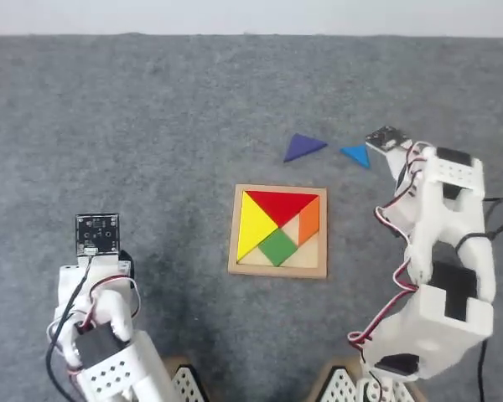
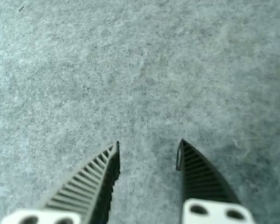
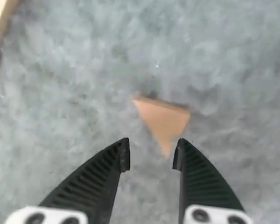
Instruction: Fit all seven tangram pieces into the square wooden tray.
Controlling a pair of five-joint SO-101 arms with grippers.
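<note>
**benchrat:** Your grey tabletop (image 1: 151, 126) has the right arm (image 1: 440, 251) at 3 o'clock from the square wooden tray (image 1: 278, 273) and the left arm (image 1: 96, 335) at 8 o'clock. Inside the tray you've got the red triangle (image 1: 278, 205) at 12, the yellow triangle (image 1: 252, 226) at 9, the orange piece (image 1: 310, 219) at 3 and the green square (image 1: 278, 246) at 6.

**tang_fan:** Yep. Loose ones: the purple triangle (image 1: 303, 147) is at 12 o'clock off the tray and the blue triangle (image 1: 356, 154) is at 1. Your left pincer (image 2: 148, 149) is spread apart over bare tabletop, gripping nothing. Your right pincer (image 3: 151, 142) is apart too, and a small triangle (image 3: 163, 119) pokes one corner between its tips.
</note>
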